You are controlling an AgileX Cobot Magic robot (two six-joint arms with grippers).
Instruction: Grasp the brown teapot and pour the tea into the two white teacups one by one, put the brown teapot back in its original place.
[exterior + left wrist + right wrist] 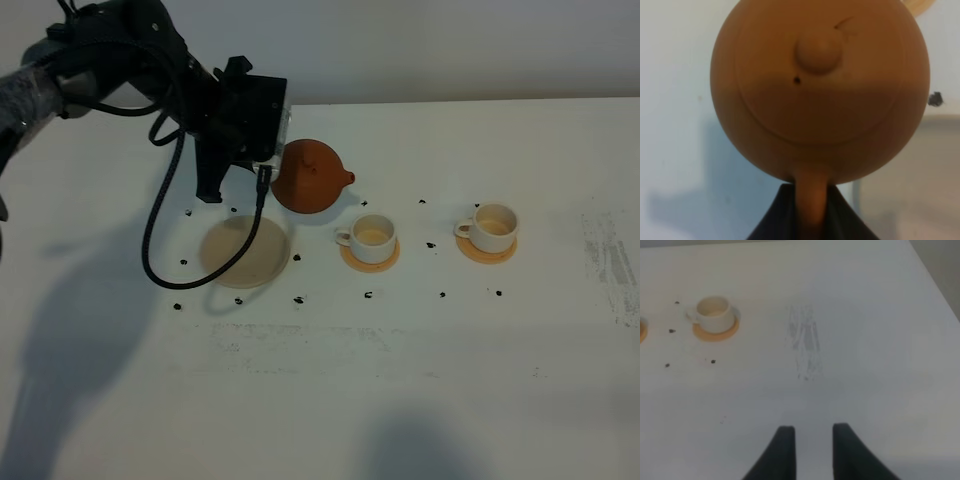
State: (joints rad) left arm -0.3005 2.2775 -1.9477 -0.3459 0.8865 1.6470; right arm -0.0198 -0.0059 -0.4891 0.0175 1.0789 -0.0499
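**Holding the teapot off its saucer**

In the high view we saw the round reddish-brown clay teapot [310, 178] just left of centre in the upper half of the frame. Its short spout aimed right, toward the nearer small white cylindrical teacup [372, 234]. The left gripper [810, 217] pinched the pot's loop handle between its dark fingers [777, 222]. The round flat beige saucer [228, 245] lay below and left of the pot, apart from it. Each cup sat on a round orange-tan coaster [370, 260], and the farther white teacup [495, 226] stood right of centre. The right gripper [813, 450] hovered over the white tabletop [865, 365], its fingers spread with nothing between them.
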